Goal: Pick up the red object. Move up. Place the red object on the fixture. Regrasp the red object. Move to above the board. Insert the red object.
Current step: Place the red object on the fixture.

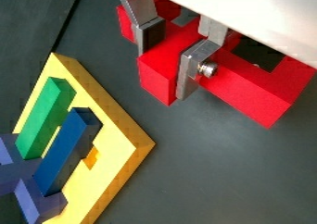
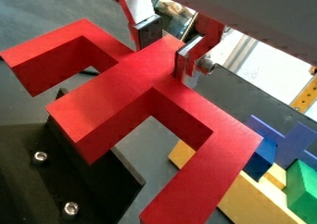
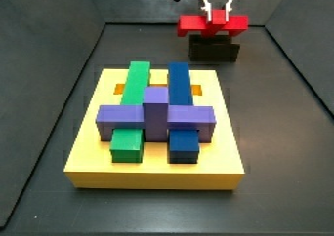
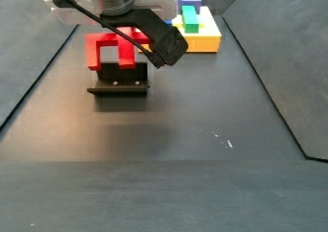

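Observation:
The red object (image 3: 196, 25) rests on top of the dark fixture (image 3: 216, 51) at the far end of the floor, and it shows in both wrist views (image 1: 247, 89) (image 2: 124, 98). My gripper (image 3: 218, 8) comes down from above onto it. In both wrist views the two fingers stand on either side of the red top stub, pads against it (image 1: 171, 50) (image 2: 165, 44). In a side view the red object (image 4: 100, 46) stands upright on the fixture (image 4: 118, 82), partly behind my gripper. The yellow board (image 3: 156, 172) lies apart from the fixture.
The board carries a green block (image 3: 135, 84), a blue block (image 3: 181, 84) and a purple cross block (image 3: 156, 115). Its yellow corner shows in a wrist view (image 1: 118, 126). Dark walls edge the floor on both sides.

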Motion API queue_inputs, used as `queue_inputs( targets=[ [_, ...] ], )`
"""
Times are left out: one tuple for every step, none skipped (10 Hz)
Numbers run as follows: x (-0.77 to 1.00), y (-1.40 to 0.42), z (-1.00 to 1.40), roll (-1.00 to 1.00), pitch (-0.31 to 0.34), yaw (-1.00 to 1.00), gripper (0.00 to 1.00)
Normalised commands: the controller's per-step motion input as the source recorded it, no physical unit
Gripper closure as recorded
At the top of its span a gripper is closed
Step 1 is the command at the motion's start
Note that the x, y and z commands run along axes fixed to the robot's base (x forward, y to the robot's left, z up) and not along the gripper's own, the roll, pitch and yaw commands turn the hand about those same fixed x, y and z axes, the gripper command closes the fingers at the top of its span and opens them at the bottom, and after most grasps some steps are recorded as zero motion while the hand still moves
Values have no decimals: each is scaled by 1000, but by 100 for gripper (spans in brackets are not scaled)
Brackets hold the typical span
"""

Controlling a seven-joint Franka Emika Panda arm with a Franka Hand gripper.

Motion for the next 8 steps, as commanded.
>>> queue_inputs(
  targets=[
    [6, 106, -37, 20, 69, 0, 100],
    [6, 63, -89, 83, 71, 0, 100],
    [71, 37, -163, 77, 51, 0, 100],
    [183, 0, -260, 0, 0, -6, 100],
    [411, 3, -123, 0, 137, -37, 100],
    [477, 17, -171, 26, 114, -111, 100],
    [431, 37, -274, 0, 0, -169, 100],
    [397, 169, -186, -3, 3, -260, 100]
  ],
)
